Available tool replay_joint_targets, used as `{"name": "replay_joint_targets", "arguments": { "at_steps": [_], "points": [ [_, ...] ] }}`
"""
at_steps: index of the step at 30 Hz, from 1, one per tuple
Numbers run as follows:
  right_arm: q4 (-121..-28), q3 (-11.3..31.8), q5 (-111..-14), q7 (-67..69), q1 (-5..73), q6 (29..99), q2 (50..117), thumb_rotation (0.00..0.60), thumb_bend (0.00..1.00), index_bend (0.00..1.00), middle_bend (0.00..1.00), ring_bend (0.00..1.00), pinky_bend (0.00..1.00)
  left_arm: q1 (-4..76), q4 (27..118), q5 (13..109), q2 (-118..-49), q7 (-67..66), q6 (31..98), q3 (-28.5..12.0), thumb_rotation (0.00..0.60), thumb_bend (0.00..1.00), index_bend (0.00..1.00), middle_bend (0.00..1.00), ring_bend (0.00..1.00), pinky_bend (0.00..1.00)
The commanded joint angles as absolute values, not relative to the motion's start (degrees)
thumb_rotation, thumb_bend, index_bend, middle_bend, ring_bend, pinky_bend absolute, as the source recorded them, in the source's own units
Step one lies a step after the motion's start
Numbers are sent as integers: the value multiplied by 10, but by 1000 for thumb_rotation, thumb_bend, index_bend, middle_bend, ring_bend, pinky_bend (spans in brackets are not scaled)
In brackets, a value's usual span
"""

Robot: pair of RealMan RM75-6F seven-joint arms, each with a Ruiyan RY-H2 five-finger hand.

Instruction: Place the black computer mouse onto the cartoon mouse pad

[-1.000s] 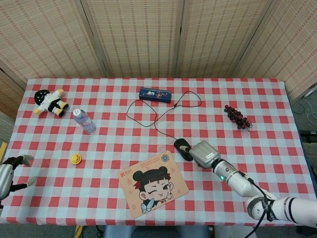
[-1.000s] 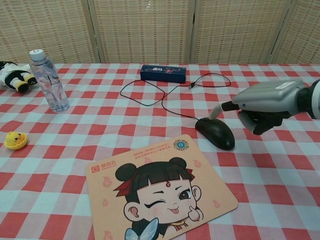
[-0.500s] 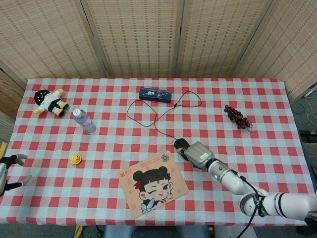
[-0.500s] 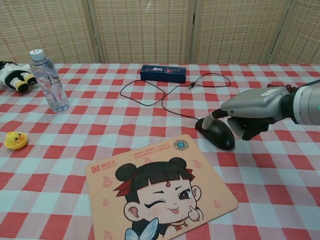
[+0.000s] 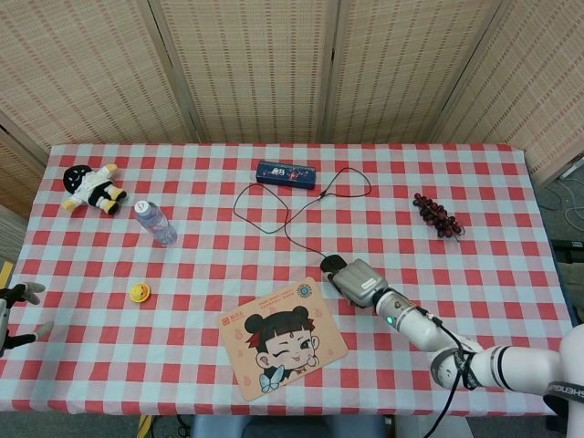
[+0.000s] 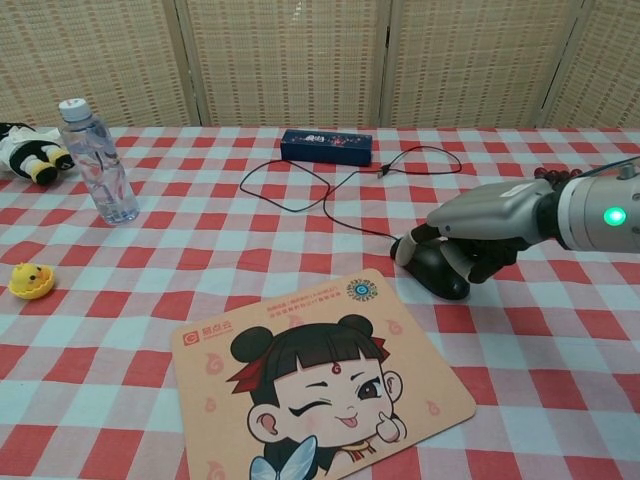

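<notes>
Head view. The desk carries a red-and-white checked cloth. The black computer mouse lies near the desk's middle, just beside the far right corner of the cartoon mouse pad and not on it. The right hand lies over the mouse, covering most of it; how its fingers sit cannot be told from this view. The mouse's cable loops away toward the far side, near a dark blue box. A water bottle, a plush doll and a small yellow toy occupy the left half. A bunch of dark grapes lies far right. The left hand shows at the left edge (only partly in frame), fingers spread and holding nothing.

Chest view. The right hand rests on top of the mouse, its fingers curled down over the right side and its thumb against the left end, gripping the body. The mouse sits on the cloth, just past the pad's far right corner. The bottle stands upright at far left, the doll behind it, the yellow toy nearer. The box lies at the far middle, with the cable in front of it.
</notes>
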State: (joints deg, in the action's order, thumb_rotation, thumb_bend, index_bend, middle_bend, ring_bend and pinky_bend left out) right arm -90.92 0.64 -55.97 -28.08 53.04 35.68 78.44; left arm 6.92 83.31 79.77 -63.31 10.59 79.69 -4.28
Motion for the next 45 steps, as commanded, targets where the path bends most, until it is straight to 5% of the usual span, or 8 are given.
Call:
{"name": "replay_joint_targets", "arguments": {
  "at_steps": [1, 31, 45],
  "points": [
    [-903, 3, -555, -280, 535, 355, 788, 600, 1000, 191, 980, 895, 988, 69, 832, 797, -633, 108, 796, -43, 600, 162, 448, 483, 406, 648],
    [-874, -42, -504, -267, 518, 399, 747, 600, 1000, 191, 981, 895, 988, 74, 829, 797, -639, 94, 784, -44, 600, 162, 448, 482, 406, 648],
    [-919, -39, -588, -198, 460, 452, 681, 600, 1000, 191, 980, 895, 988, 78, 828, 797, -645, 80, 777, -42, 600, 162, 448, 482, 406, 647]
  ]
}}
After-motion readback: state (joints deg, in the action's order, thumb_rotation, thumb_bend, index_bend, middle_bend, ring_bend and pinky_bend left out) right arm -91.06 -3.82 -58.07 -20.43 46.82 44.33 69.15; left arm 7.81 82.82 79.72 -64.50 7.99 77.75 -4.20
